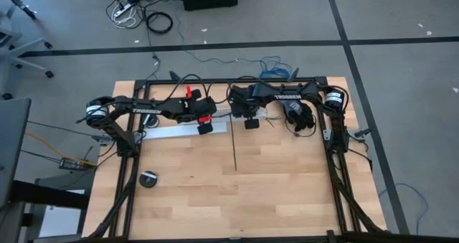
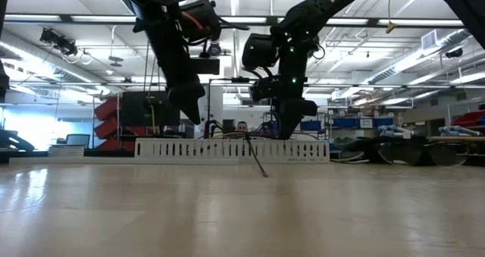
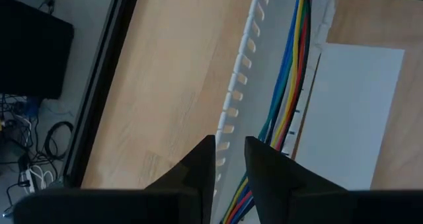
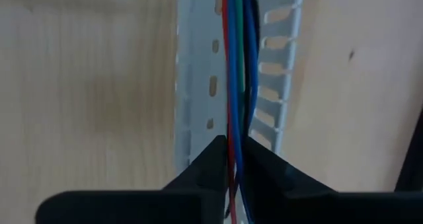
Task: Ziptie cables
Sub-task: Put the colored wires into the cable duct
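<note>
Even, bright overhead lighting

Ceiling strip lights (image 2: 227, 18) glare in the low view; the pale wooden bench (image 1: 287, 186) shows soft shadows; wrist views look soft, close fingers blurred.

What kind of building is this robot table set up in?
Probably a large workshop or lab hall: a bare grey floor with dark lines, long ceiling lights, and shelving behind the table.

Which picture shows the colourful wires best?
The left wrist view: the cables run bright and clear along the white channel. The right wrist view shows them close between the right gripper's fingers. High and low views barely show them.
</note>
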